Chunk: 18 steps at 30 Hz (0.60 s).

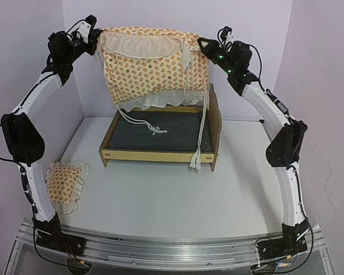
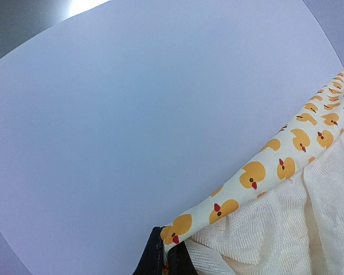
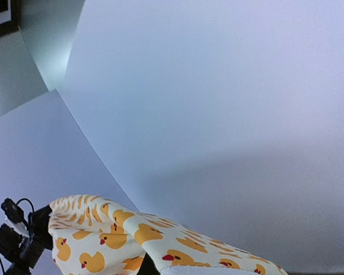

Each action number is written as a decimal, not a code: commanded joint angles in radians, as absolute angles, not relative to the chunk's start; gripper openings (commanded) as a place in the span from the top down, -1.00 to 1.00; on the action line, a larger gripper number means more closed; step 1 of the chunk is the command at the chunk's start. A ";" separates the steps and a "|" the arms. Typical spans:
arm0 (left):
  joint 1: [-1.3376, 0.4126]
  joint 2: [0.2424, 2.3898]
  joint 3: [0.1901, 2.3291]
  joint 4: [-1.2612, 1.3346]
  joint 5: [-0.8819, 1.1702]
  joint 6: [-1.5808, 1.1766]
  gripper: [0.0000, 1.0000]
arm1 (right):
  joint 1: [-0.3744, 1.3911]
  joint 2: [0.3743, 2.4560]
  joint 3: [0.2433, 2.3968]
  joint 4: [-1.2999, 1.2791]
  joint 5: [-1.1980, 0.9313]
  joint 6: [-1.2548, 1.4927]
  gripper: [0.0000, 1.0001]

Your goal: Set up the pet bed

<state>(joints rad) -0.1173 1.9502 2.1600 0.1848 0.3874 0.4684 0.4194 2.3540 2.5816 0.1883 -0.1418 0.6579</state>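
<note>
While the left gripper (image 1: pixel 97 37) and right gripper (image 1: pixel 203 44) each clamp shut on a top corner of the cloth cover, it hangs spread left-to-right over the bed (image 1: pixel 155 154), which sits on the table (image 1: pixel 160 200) below the fingers, long axis parallel, headboard (image 1: pixel 215 114) right.

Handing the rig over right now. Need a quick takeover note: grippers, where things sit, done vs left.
Left gripper: shut on the cloth cover, upper left corner.
Right gripper: shut on its upper right corner.
Cloth cover: hangs spread between them, above the back of the pet bed; its ties dangle into and over the frame.
Pet bed: on the table, base bare.
Pillow: on the table by the left arm.
Done: cloth cover lifted.
Left: probably lower the cloth cover into the frame, then add the pillow.
</note>
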 commanded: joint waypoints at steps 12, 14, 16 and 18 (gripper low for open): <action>-0.060 1.500 1.378 -0.340 0.564 0.602 1.00 | 0.450 1.926 1.783 -0.317 -0.296 0.429 1.00; -0.052 1.477 1.388 -0.498 0.650 0.631 1.00 | 0.473 1.841 1.686 -0.355 -0.318 0.391 1.00; -0.051 1.465 1.381 -0.619 0.698 0.662 1.00 | 0.499 1.785 1.607 -0.375 -0.310 0.358 1.00; -0.051 1.461 1.359 -0.676 0.746 0.683 1.00 | 0.524 1.755 1.546 -0.384 -0.314 0.339 1.00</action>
<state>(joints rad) -0.0692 1.5411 1.3649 -0.4474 0.6095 0.6137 0.4923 1.8683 1.6489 -0.2854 -0.2975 0.4460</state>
